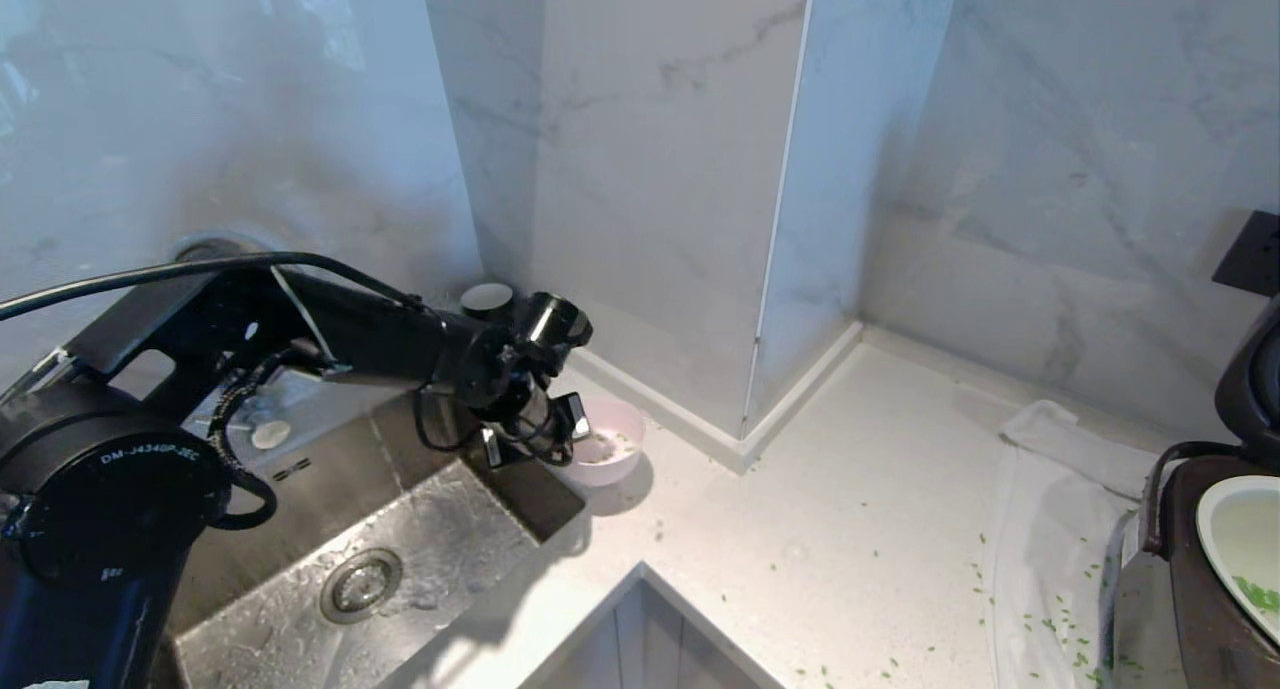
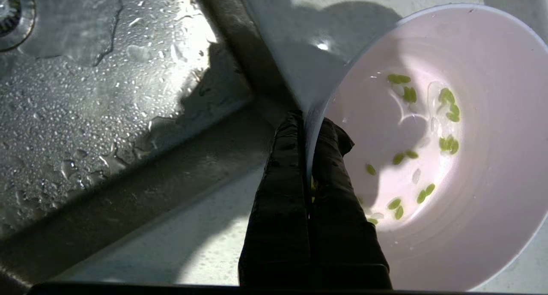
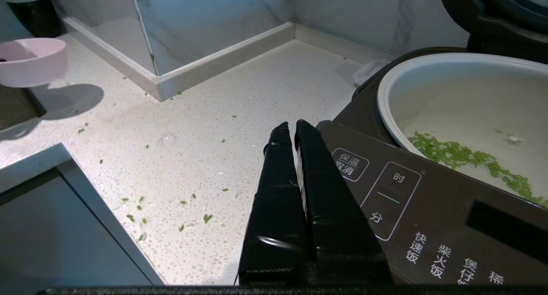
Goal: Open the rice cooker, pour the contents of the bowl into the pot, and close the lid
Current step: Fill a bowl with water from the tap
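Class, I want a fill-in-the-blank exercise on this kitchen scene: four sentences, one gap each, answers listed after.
1. The left gripper is shut on the rim of the pink ____.
2. The bowl sits on the counter beside the steel ____.
3. The lid of the rice cooker stands ____.
4. The bits lying in the pot are ____ in colour.

Missing words: bowl; sink; open; green

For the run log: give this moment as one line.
left gripper: shut on pink bowl rim, beside sink | pot: holds green bits | lid: open | right gripper: shut, idle
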{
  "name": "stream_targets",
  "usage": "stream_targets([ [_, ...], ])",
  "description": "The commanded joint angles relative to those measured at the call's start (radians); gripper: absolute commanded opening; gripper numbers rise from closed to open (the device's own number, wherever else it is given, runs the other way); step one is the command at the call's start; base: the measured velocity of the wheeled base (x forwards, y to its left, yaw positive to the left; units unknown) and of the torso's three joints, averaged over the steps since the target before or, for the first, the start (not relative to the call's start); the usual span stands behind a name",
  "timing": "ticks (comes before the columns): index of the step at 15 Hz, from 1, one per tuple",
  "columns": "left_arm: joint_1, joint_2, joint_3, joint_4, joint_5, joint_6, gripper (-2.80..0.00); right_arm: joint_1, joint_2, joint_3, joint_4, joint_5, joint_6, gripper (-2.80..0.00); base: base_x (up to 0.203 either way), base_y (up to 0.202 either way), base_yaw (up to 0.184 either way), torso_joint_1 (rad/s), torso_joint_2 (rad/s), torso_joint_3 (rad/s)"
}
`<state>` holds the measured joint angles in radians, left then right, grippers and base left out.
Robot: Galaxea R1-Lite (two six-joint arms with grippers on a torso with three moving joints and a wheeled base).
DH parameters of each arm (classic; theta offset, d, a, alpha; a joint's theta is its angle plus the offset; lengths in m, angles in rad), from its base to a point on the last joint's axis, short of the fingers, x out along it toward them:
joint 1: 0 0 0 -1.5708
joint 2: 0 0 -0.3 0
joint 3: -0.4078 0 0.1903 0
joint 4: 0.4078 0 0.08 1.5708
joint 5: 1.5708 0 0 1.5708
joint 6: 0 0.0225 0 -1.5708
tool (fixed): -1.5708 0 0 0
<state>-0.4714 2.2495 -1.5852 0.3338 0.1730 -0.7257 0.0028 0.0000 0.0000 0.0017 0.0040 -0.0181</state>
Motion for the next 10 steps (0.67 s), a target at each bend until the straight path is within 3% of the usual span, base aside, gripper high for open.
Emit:
stream_targets([
  [1, 0.08, -0.02, 0.013, 0.002, -0.025, -0.004, -2.8, 0.0, 0.002, 0.0, 0.0, 0.001, 0.0, -2.8, 0.0, 0.0, 0.0, 0.0, 0.0, 0.0],
  [5, 0.2, -0.02, 0.023, 0.002, -0.059, 0.002, -2.8, 0.0, 0.002, 0.0, 0.0, 0.001, 0.0, -2.8, 0.0, 0.0, 0.0, 0.0, 0.0, 0.0],
  [10, 0.339, -0.019, 0.09, -0.07, -0.066, 0.063, -2.8, 0.0, 0.002, 0.0, 0.0, 0.001, 0.0, -2.8, 0.0, 0.0, 0.0, 0.0, 0.0, 0.0],
])
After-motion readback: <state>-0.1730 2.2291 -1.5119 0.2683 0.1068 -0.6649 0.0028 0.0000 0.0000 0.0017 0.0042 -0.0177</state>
